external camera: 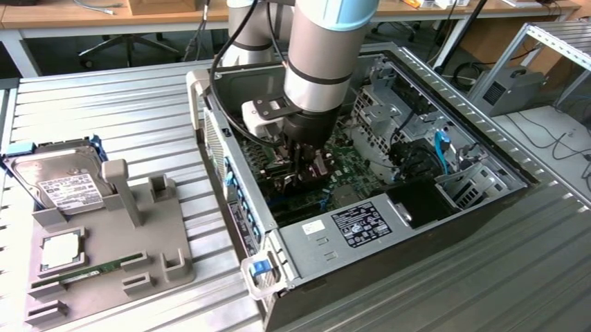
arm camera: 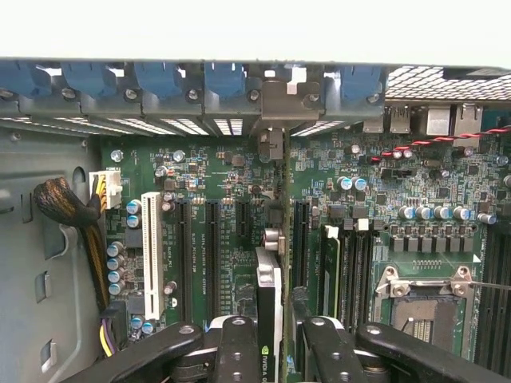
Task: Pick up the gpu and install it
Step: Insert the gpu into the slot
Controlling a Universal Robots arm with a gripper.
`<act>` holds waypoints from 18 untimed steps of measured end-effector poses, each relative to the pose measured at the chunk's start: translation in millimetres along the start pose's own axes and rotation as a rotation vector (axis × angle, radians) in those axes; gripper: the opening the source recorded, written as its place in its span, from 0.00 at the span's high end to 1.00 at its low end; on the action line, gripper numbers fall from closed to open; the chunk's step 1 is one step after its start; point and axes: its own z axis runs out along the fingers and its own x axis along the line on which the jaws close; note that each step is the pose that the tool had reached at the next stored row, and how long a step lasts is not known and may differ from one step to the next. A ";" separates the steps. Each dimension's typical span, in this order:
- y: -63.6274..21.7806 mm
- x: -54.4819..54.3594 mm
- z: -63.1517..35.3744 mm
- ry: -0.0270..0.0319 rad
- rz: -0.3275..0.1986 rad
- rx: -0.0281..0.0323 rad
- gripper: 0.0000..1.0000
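Inside the computer case (external camera: 388,228), the arm's wrist covers most of the gpu (arm camera: 269,319), so from the exterior view its seating can't be judged. At the wrist camera the gpu runs edge-on, its near end cut off by the frame beside the gripper (arm camera: 271,339). The fingers (arm camera: 236,351) are cropped too. Beside the case, the hard drive (external camera: 57,181) label is too small to read.

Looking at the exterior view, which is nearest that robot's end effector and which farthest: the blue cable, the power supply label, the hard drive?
From the end effector, inside the case:
1. Power supply label, on the case's near edge.
2. Blue cable, inside the case toward the exterior view's right; close to the label's distance, though apparently farther.
3. Hard drive, outside the case, far left on the table.
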 end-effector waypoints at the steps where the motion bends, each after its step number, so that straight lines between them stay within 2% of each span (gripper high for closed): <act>1: 0.0 0.0 0.0 0.0000 0.000 0.0000 0.73; 8: 0.1 1.3 -0.1 -0.0019 0.000 0.0001 0.73; 18: 0.4 2.0 -0.1 -0.0149 0.001 0.0002 0.73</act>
